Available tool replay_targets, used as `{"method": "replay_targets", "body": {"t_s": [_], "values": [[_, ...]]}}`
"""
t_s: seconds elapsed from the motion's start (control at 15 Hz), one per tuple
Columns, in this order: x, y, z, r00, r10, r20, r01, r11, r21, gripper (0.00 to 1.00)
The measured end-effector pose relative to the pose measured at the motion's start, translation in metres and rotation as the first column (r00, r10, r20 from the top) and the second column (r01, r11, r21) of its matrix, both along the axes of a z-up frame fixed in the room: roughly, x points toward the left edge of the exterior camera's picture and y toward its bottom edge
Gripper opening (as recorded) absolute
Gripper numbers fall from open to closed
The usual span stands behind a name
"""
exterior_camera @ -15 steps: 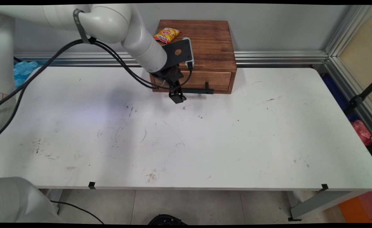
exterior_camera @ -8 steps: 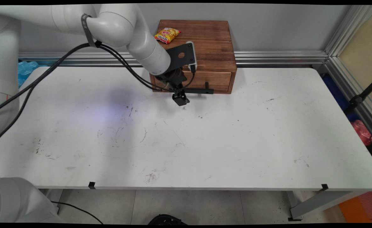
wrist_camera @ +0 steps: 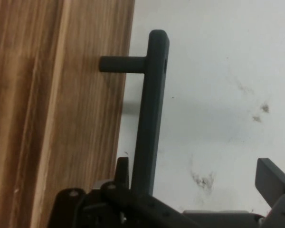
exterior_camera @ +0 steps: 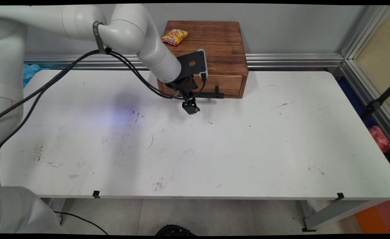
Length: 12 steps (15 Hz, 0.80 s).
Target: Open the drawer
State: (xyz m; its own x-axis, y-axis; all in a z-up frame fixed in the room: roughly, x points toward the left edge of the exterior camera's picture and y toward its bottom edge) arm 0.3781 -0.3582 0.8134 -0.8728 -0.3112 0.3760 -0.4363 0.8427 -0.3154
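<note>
One black drawer handle [wrist_camera: 149, 114] runs lengthwise between the spread fingers of the hand [exterior_camera: 190, 109], unclamped.

So the hand [exterior_camera: 191, 108] is hanging low over the surface [exterior_camera: 215, 149], right in front of a brown wooden box [exterior_camera: 211, 49] with a drawer [exterior_camera: 226, 84] at the back edge. It sits just beside the left end of the drawer's black bar handle [exterior_camera: 211, 95]. A yellow and red snack packet [exterior_camera: 174, 36] lies on top of the box, near its back left corner.
</note>
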Motion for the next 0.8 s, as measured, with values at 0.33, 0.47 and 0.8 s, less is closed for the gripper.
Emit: {"method": "replay_targets", "body": {"t_s": [0.33,0.47,0.8], "values": [[0.001,-0.004,-0.007,1.0,-0.017,0.01,0.017,1.0,0.004,1.0],[0.002,-0.005,-0.01,1.0,-0.022,0.013,0.022,1.0,0.006,1.0],[0.004,-0.006,-0.014,0.999,-0.027,0.023,0.027,1.0,0.009,1.0]]}}
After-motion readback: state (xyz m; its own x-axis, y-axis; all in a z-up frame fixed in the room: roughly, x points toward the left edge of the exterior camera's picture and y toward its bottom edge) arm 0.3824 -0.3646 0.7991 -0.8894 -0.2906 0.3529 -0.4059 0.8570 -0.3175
